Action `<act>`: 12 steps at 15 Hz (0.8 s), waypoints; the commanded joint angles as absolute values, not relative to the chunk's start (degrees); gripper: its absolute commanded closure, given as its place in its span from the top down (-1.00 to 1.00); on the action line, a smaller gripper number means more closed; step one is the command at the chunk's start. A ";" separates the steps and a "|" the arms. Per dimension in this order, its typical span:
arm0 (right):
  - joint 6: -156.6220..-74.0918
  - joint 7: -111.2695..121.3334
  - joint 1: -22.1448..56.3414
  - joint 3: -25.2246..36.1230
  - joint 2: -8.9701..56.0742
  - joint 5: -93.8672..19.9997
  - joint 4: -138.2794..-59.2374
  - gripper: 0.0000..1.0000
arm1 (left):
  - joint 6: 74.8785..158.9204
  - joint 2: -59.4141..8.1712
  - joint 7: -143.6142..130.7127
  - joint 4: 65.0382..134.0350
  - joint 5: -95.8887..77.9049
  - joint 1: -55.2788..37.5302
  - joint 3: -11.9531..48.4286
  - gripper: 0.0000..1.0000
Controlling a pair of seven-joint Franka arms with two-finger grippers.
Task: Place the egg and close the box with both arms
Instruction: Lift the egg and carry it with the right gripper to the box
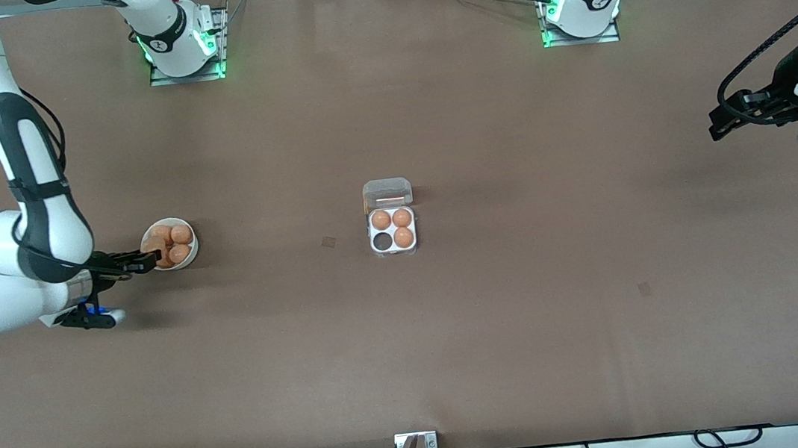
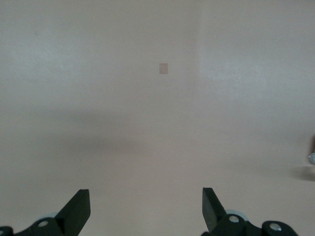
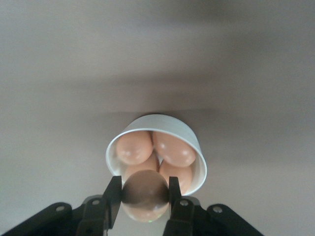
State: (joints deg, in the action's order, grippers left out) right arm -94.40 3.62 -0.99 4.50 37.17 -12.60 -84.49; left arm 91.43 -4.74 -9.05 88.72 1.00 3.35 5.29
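Observation:
My right gripper [image 1: 149,261] is at the rim of a round white bowl [image 1: 190,257] toward the right arm's end of the table. It is shut on a tan-brown egg [image 3: 145,194], held between both fingers over the bowl's edge. Several more brown eggs [image 3: 174,147] lie in the bowl. The clear egg box [image 1: 392,226] sits mid-table with its lid open and standing up. It holds three eggs [image 1: 403,237]; one cell [image 1: 381,241] is empty. My left gripper [image 1: 718,124] waits open over bare table at the left arm's end; its fingers [image 2: 78,210] are wide apart.
A small pale patch [image 1: 328,242] marks the brown table between bowl and box; another patch [image 1: 645,289] lies nearer the front camera toward the left arm's end. A metal bracket [image 1: 415,444] sits at the table's near edge.

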 commanded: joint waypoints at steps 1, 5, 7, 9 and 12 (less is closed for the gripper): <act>-88.61 4.57 -0.79 3.87 36.65 -12.83 -77.89 -0.85 | 91.67 -3.34 -8.96 89.82 0.44 3.34 5.19 1.00; -88.76 3.78 6.40 3.87 36.65 -12.92 -72.78 -0.85 | 91.67 -3.34 -8.96 89.82 0.44 3.43 5.19 1.00; -91.65 2.73 11.57 4.13 36.91 -12.92 -71.02 -0.90 | 91.67 -3.34 -8.96 89.82 0.44 3.43 5.19 1.00; -98.06 -0.86 15.97 4.04 37.26 -13.01 -71.02 -0.95 | 91.67 -3.34 -8.96 89.82 0.44 3.43 5.19 1.00; -106.23 -7.45 22.31 3.96 38.49 -13.09 -71.10 -1.00 | 91.67 -3.34 -8.96 89.82 0.44 3.43 5.19 1.00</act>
State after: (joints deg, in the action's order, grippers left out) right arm -102.57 -4.12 19.21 3.26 36.94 -12.65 -72.36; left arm 91.43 -4.73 -9.05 88.72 0.99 3.35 5.27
